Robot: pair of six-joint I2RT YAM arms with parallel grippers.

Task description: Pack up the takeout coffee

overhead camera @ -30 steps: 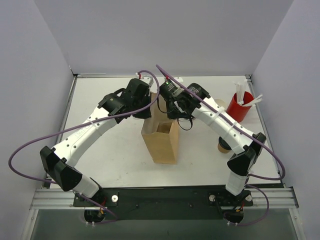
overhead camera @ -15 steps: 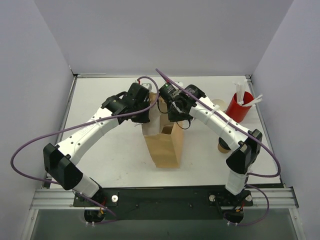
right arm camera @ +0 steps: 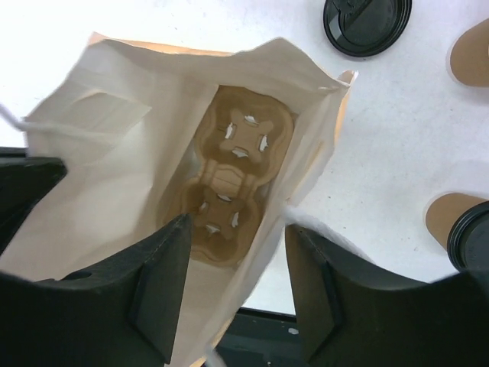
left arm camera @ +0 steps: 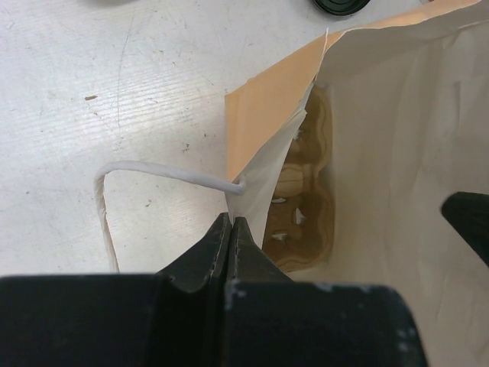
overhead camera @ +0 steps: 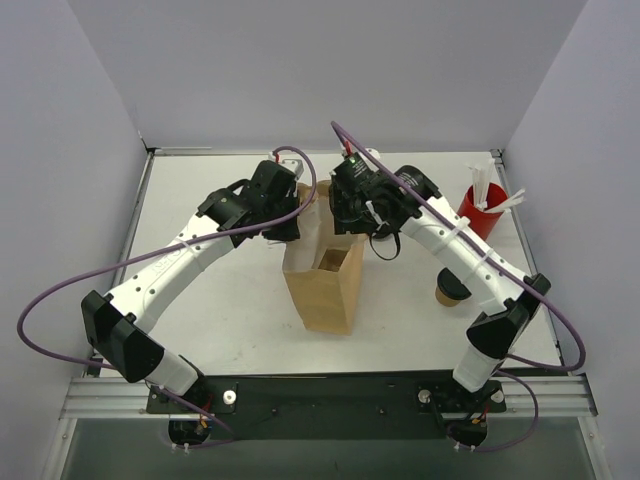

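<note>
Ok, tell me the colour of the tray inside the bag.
The tray is tan-brown, clearest in the right wrist view.

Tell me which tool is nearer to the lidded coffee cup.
Right. The right tool hangs open over the paper bag's mouth, on the side facing the lidded coffee cup; the left tool pinches the bag's opposite rim, farther off.

Brown bag [overhead camera: 322, 295], tan carrier [right arm camera: 229, 191], tan coffee cup [right arm camera: 443, 218] — black lid [right arm camera: 474, 237], red cup [overhead camera: 475, 218]
</note>
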